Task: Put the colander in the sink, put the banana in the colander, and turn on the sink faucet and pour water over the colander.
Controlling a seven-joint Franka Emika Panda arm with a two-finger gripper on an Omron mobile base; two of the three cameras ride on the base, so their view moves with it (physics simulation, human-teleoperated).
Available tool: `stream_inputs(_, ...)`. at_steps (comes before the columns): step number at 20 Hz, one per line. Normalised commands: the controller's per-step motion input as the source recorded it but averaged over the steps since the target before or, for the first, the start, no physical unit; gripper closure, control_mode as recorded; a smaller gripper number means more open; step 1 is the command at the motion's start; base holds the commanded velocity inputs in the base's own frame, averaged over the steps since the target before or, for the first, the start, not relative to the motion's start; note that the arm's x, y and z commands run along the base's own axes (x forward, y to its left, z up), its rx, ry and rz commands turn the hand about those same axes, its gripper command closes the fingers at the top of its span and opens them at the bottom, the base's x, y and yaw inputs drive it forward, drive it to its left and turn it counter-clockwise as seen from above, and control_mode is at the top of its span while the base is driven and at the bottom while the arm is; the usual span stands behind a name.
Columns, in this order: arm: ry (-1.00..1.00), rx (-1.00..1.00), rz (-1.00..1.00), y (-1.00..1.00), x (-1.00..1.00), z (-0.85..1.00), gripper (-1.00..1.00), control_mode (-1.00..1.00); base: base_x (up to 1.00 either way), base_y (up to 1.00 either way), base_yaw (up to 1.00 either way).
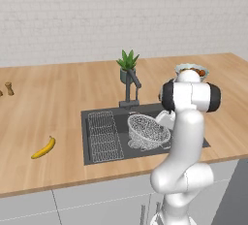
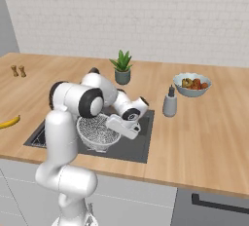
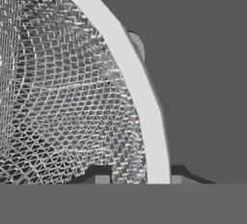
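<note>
The gripper [image 3: 136, 179] is pinching the rim of the colander [image 1: 147, 131], one fingertip sitting inside the mesh and the other just outside the metal band, so the jaws are clamped on that rim rather than spread free. The colander is hanging tilted inside the sink [image 1: 92, 157], its lower edge apparently close to the dark floor, just beside the wire rack [image 1: 103, 136] lying at the left side of the basin.

To finish this placement well, the arm should probably be leveling the bowl and lowering it until it is resting flat before letting go (a tilted release could leave it rolling or tipping against the rack). It would also help to be setting it where the spout of the faucet [image 1: 131, 90] can be reaching over it, since water has to fall into it later.

As for what is holding what: the colander is showing nothing inside but mesh, and the sink is holding only the rack and the colander. The banana [image 1: 44, 148] is lying on the wooden counter [image 1: 58, 103], well apart to the left of the sink. A white bowl [image 2: 192, 89] of fruit is sitting at the back right, near a small grey bottle [image 2: 169, 103].
</note>
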Motion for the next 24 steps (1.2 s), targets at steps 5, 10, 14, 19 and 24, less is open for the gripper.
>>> stream_inputs(5,0.02,-0.05,0.0,0.02,0.21,-0.3,1.0,-1.0,0.0,0.0,0.0)
stream_inputs(10,0.0,-0.02,0.0,0.05,0.33,-0.25,1.0,-1.0,0.0,0.0,0.0)
stream_inputs(14,0.0,0.0,0.0,0.0,0.59,-0.06,1.0,-1.0,0.0,0.0,0.0)
stream_inputs(19,0.0,0.0,-0.01,0.04,0.67,-0.03,1.0,-1.0,0.0,0.0,0.0)
stream_inputs(24,0.0,0.0,-0.1,0.3,0.1,-0.1,1.0,-1.0,0.0,0.0,0.0)
